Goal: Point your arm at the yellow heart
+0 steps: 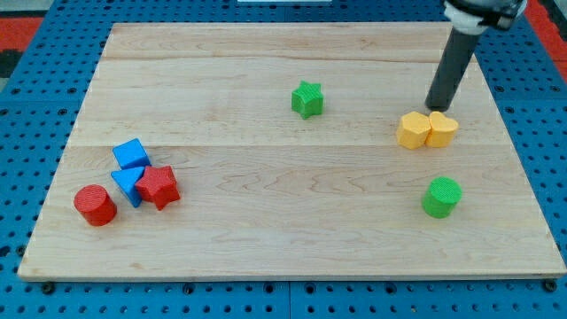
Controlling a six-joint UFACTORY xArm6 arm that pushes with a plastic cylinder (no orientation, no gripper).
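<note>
- My tip (433,109) is the lower end of a straight dark rod that comes down from the view's top right; there is no gripper on this arm, so nothing can be wide, narrow or holding.
- Just below my tip, toward the view's bottom, sit two yellow blocks pressed side by side and touching each other.
- The yellow block on the view's left (412,130) lies just below and slightly left of my tip; it looks many-sided.
- The yellow block on the view's right (442,128) lies just below my tip and a touch to its right; its notched outline suggests the heart. My tip appears to touch or nearly touch its top edge, but I cannot tell which.
- The green cylinder (441,197) stands further toward the view's bottom from my tip, apart from the yellow pair.
- The green star (306,99) is well to the view's left of my tip, at about the same height in the view.
- Far off to the view's lower left of my tip is a cluster: a blue cube (131,153), a blue triangular block (128,185), a red star (159,186) and a red cylinder (95,205), close together.
- All blocks rest on the pale wooden worktop (266,239).
</note>
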